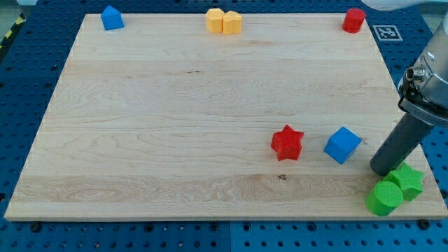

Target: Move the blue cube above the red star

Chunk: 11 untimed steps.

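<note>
- A wooden board point(210, 112) is seen laid on a blue perforated table point(21, 84).
- The blue cube point(342, 145) is found near the right of the board, toward the near edge, turned so that one corner faces the viewer.
- The red star point(287, 143) is seen lying flat just to the left of the blue cube, with a narrow strip of bare wood between the two; they are not touching.
- The two blocks are noted at roughly the same depth on the board, side by side.
- My tip point(381, 170) is placed just to the right of the blue cube, slightly nearer the viewer; a small gap is visible and no contact is shown.
- The end effector is a plain dark rod; nothing is held or pinched by it, and it has no parts to spread or press together.
- A green star point(407, 180) and a green cylinder point(384, 197) are seen touching each other at the near right corner, close beside my tip; whether the rod touches the green star cannot be told.
- At the far edge, a blue house-shaped block point(111, 17) is recorded at the left, two yellow blocks point(223, 21) touching each other near the middle, and a red cylinder point(353, 19) at the right.
- A printed marker tag point(384, 32) is noted on the table beyond the far right corner.
</note>
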Available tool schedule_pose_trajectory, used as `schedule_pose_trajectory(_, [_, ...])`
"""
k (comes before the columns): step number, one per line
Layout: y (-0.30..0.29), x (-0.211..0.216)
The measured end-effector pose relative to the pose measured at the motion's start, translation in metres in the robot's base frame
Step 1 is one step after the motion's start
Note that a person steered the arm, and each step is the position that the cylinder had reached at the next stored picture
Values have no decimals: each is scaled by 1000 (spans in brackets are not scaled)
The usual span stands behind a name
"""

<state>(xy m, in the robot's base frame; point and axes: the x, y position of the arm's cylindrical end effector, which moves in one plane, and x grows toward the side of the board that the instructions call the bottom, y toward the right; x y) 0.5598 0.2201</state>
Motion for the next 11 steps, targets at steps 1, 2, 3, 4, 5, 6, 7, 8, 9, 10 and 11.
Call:
schedule_pose_trajectory(1, [-9, 0])
schedule_pose_trajectory(2, [-9, -1])
schedule_pose_trajectory(3, [-9, -2])
schedule_pose_trajectory(4, [-21, -9])
schedule_pose_trajectory(5, [-21, -15])
schedule_pose_trajectory(6, [-21, -23])
schedule_pose_trajectory(7, [-24, -22])
schedule_pose_trajectory(8, [-32, -19])
schedule_pose_trajectory(9, [-45, -26])
schedule_pose_trajectory(10, [-57, -32])
schedule_pose_trajectory(11, [-70, -43])
